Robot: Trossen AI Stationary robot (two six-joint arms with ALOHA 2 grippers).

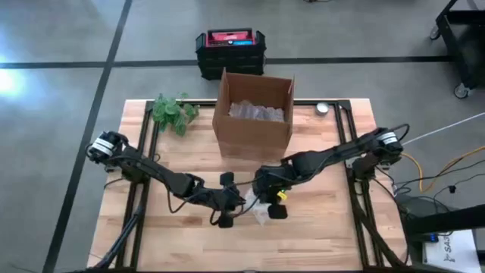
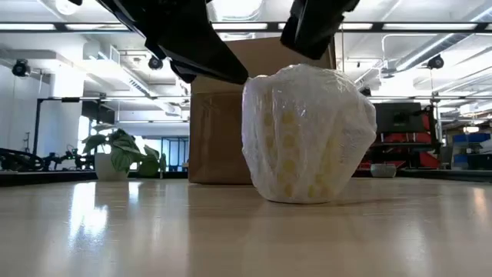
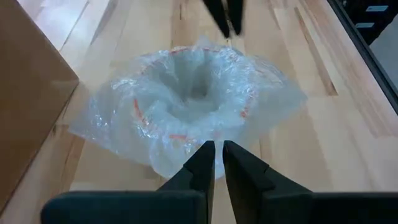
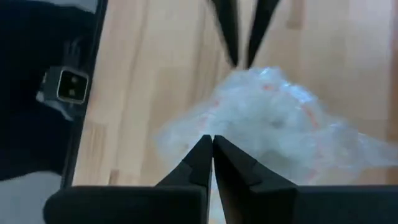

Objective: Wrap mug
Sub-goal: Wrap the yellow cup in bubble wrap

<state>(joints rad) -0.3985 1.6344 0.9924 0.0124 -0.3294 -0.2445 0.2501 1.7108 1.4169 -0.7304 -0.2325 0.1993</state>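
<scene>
The mug [image 2: 307, 135] stands upright on its base on the wooden table [image 1: 326, 227], covered in clear bubble wrap [image 3: 186, 106]; its yellow wall shows through. The wrap dips down into the mug's mouth [image 3: 196, 93]. My left gripper [image 3: 217, 149] is at the wrap's side toward the table's left, fingers nearly together. My right gripper [image 4: 211, 142] stands shut at the opposite side, its tips [image 3: 227, 28] at the wrap's rim. In the high view both grippers meet over the mug [image 1: 259, 211]. My left gripper has its two fingertips slightly apart at the edge of the bubble wrap [image 3: 217, 167], coming slanting down from the table's left; whether any of the wrap is between them, one layer or several, I cannot tell. The mug stays standing on the table. My right gripper's shut tips reach the wrap's rim [image 3: 227, 42]; whether they touch it, I cannot tell.
An open cardboard box [image 1: 254, 114] with more clear wrap inside stands just behind the mug. A small green plant [image 1: 173, 112] is at the far left, a small round object [image 1: 323, 108] at the far right. Bare wood lies toward the near edge.
</scene>
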